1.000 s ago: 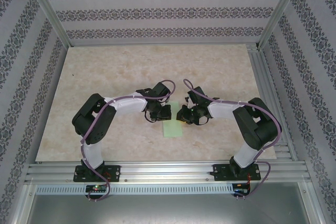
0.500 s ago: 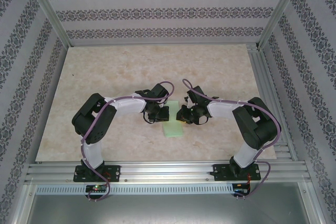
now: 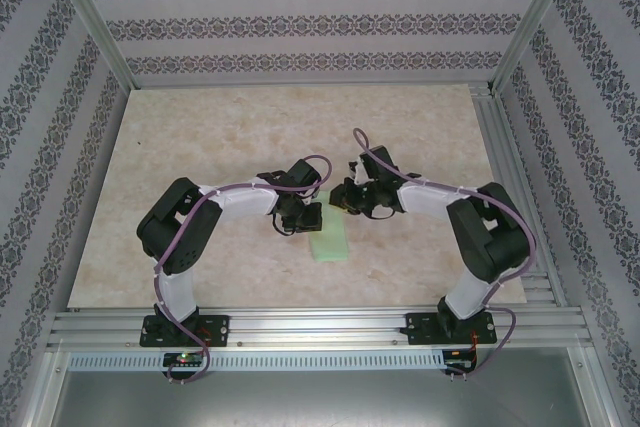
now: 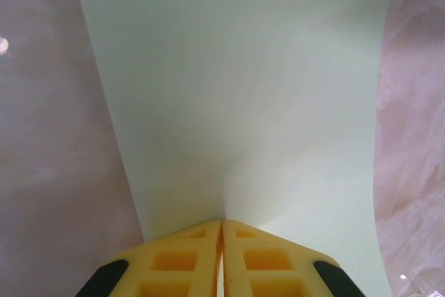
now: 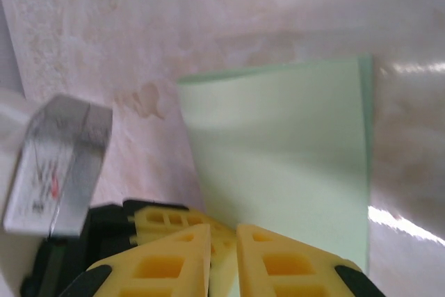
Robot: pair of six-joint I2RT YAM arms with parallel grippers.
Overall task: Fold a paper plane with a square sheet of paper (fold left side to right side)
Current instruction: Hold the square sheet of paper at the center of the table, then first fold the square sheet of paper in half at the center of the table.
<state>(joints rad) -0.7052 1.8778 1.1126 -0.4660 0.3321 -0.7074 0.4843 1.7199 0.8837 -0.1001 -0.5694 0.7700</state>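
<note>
The thin pale mint-green square sheet of paper point(image 3: 328, 244) lies halved, so the left-to-right fold looks done; nose and wing folds remain. The left gripper point(image 4: 222, 222) is clenched at the sheet's edge, paper just ahead. The right gripper point(image 5: 223, 229) hovers behind the sheet; it is slightly open and empty.

The sheet of paper point(image 4: 243, 102) is thin, smooth and matt. The desk point(image 3: 250, 117) beside it looks marbled and faintly glossy. The left claw point(image 4: 221, 223) is matt yellow plastic.
</note>
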